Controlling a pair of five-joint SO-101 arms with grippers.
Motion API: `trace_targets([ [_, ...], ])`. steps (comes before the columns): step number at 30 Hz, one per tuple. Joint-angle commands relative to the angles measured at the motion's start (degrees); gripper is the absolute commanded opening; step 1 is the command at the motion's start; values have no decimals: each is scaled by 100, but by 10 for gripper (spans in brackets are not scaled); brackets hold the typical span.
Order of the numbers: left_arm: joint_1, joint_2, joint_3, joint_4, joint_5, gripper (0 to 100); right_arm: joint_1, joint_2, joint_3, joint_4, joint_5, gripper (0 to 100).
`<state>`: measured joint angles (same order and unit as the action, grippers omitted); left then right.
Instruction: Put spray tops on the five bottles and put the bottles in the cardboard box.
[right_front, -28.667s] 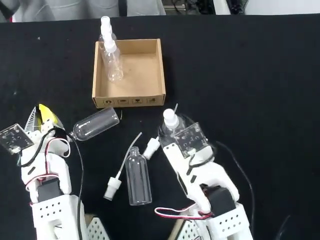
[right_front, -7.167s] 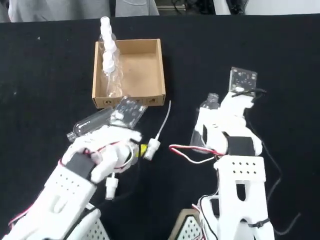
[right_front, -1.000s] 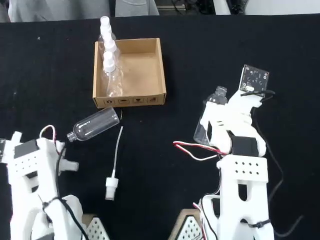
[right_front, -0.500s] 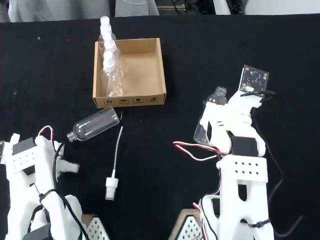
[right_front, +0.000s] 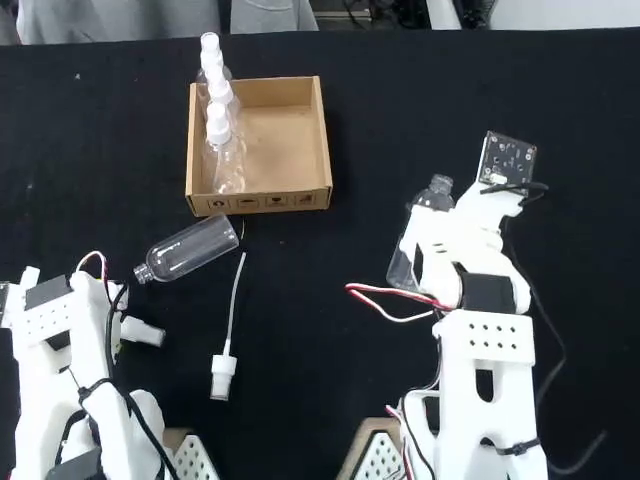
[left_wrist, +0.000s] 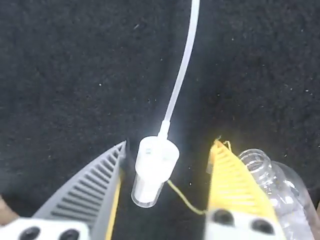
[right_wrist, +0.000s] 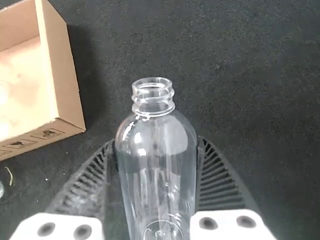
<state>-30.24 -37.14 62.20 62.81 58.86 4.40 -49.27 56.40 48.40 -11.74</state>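
Observation:
My right gripper (right_wrist: 155, 145) is shut on a clear open-necked bottle (right_wrist: 156, 125), which has no top. In the high view this bottle (right_front: 433, 193) stands tilted in the right gripper (right_front: 425, 235), right of the cardboard box (right_front: 325, 140). Three topped bottles (right_front: 222, 140) lie along the box's left wall. My left gripper (left_wrist: 170, 146) is open around a spray top (left_wrist: 152, 167), with a gap on each side. The mouth of a second bare bottle (left_wrist: 257, 162) shows beside the yellow finger (left_wrist: 230, 180). That bottle (right_front: 190, 247) lies on the table.
Another spray top (right_front: 222, 370) lies on the black cloth, its tube pointing toward the box. A white top head (right_front: 143, 333) shows beside the left arm (right_front: 55, 320). A box corner (right_wrist: 30, 75) is visible near the held bottle.
Since 7 s ago the left arm has drawn back from the middle to the lower left, and the spray top from the centre now lies beside it. Over the last second that top shifted slightly; the right arm stayed still.

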Motion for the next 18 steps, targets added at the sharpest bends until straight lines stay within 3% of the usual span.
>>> trace_targets([
  [1,-92,-53,-453,35,-325,231,-149,-242,-57,-141,-9,59],
  [7,-101,-53,-945,870,-589,234,-158,-242,-57,-141,-9,59],
  [12,-163,-53,-1130,1055,-721,235,-158,-242,-57,-141,-9,59],
  [18,-1095,9,-1393,1064,-1776,231,-158,-242,-57,-141,-9,59],
])
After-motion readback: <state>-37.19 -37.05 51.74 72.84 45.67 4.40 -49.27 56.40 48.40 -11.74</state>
